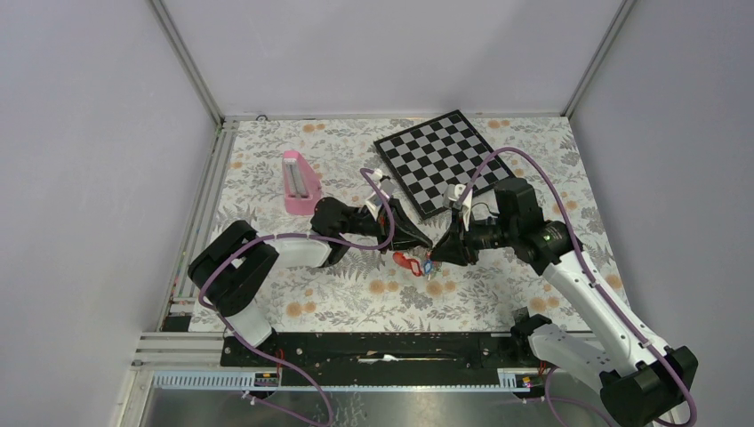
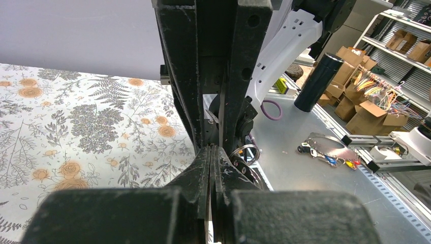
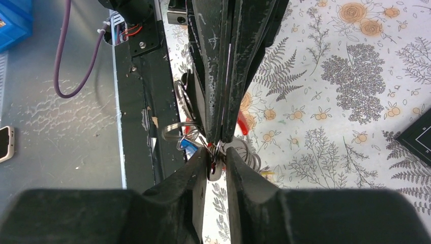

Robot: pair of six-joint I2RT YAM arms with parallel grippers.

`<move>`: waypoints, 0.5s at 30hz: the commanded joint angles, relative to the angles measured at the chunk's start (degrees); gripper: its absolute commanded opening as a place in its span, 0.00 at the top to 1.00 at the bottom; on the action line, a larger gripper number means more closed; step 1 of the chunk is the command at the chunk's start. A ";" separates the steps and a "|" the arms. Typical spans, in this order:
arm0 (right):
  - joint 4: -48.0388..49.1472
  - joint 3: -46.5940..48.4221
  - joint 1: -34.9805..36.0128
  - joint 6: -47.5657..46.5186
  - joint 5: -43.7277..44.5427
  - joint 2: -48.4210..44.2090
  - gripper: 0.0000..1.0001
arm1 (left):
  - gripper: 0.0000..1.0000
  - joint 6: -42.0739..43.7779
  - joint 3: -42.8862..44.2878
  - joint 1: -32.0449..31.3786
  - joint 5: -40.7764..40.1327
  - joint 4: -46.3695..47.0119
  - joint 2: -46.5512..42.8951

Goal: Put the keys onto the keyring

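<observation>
Keyring: the keyring [image 1: 407, 261] hangs high above the middle of the tabletop [image 1: 498, 294], right at the tips of the two meeting end effectors. Only its red side is plainly visible.
Keys: the keys [image 1: 432, 265] are bunched just beside the keyring's right end. In the right wrist view this shows as a blue tag [image 3: 188, 145] and a tangle of thin wire rings [image 3: 175, 130].
Right end effector: the right end effector [image 3: 217, 155] has its jaws a narrow gap apart, with a small metal piece sitting in the gap. I cannot tell whether it is actually pinched or only lying between the pads.
Left end effector: the left end effector [image 2: 210, 152] is fully closed, its tips meeting the right one's over the bunch. What it has nipped, if anything, is hidden.
Surroundings: a pink block [image 1: 298, 182] and a chequered board [image 1: 442, 160] sit well apart, toward the far side.
Step, as I judge it: lining a key's ring up with the keyring's opening, one side steadying and the other feeding.
Risk 1: the metal piece could slip out if the right jaws close off-centre, since it is thin and smooth.
Risk 2: the rings are tangled, so pulling one key may drag the others or shift the keyring.
Risk 3: the fingertips are crowded close together, and a small misaimed move could knock them against each other and lose the alignment.
</observation>
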 commanded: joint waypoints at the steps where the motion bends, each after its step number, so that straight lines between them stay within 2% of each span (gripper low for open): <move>1: -0.29 -0.04 -0.44 -1.01 -1.03 -0.88 0.78 | 1.00 0.63 -0.03 0.23 -1.00 4.85 -2.71; 10: -1.48 -0.11 -0.44 -2.08 -0.29 -1.24 0.92 | 1.00 1.20 -0.07 0.75 -1.12 4.63 -2.89; 13: -2.11 -0.11 -0.45 -2.58 0.83 -1.64 0.91 | 1.00 1.48 -0.03 1.05 -1.22 4.33 -3.04; 15: -2.28 -0.09 -0.49 -2.70 1.51 -1.84 0.84 | 1.00 1.63 -0.01 1.28 -1.20 4.17 -3.20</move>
